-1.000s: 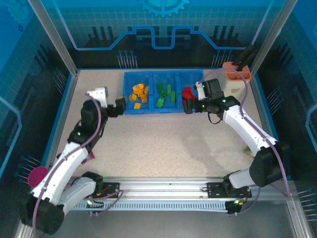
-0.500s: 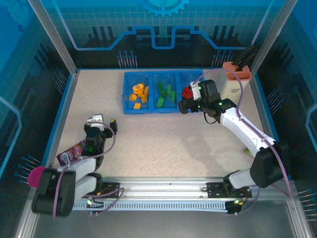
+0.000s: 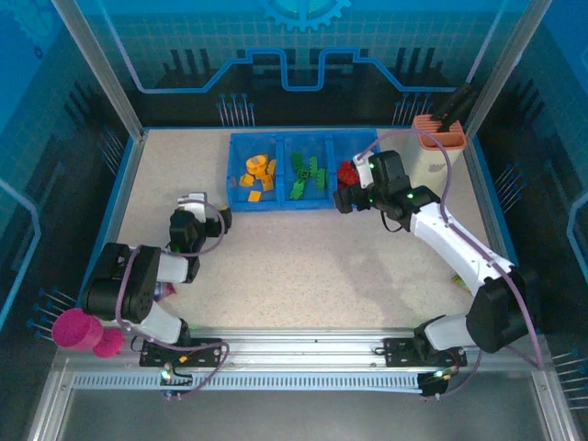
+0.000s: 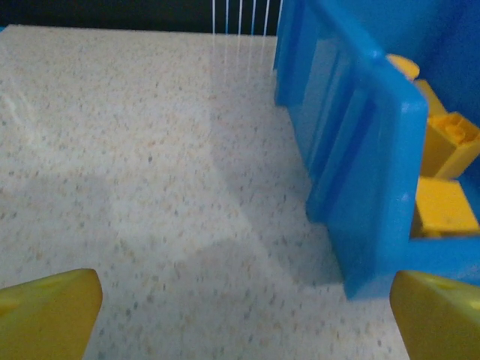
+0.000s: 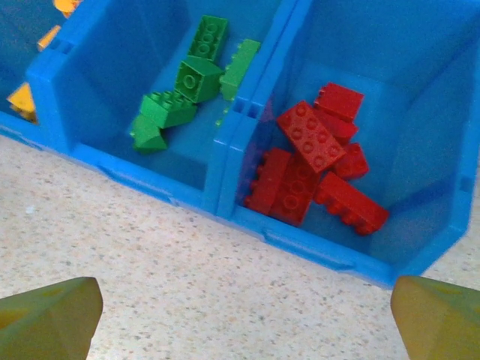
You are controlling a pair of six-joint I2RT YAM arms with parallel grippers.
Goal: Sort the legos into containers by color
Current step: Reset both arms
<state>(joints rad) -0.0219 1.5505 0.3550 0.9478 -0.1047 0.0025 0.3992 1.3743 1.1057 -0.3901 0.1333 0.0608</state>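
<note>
The containers are three compartments of one blue tray (image 3: 303,204). Orange-yellow legos (image 3: 257,173) lie in the left compartment, green legos (image 3: 308,175) in the middle one and red legos (image 3: 347,171) in the right one. My left gripper (image 3: 209,209) hovers low over the table by the tray's near left corner (image 4: 375,150). It is open and empty (image 4: 244,322), and orange legos (image 4: 446,150) show over the wall. My right gripper (image 3: 342,197) hovers just in front of the red compartment, also open and empty (image 5: 244,322). Below it I see the red legos (image 5: 315,165) and green legos (image 5: 180,97).
A cream holder with an orange top (image 3: 439,138) stands at the back right. A pink cup (image 3: 78,329) sits off the near left corner beside the folded left arm. A purple packet (image 3: 165,289) peeks out under that arm.
The left arm drew back from the tray's left side, folded down near its base, and now points at the tray's near left corner. The right gripper barely shifted.
</note>
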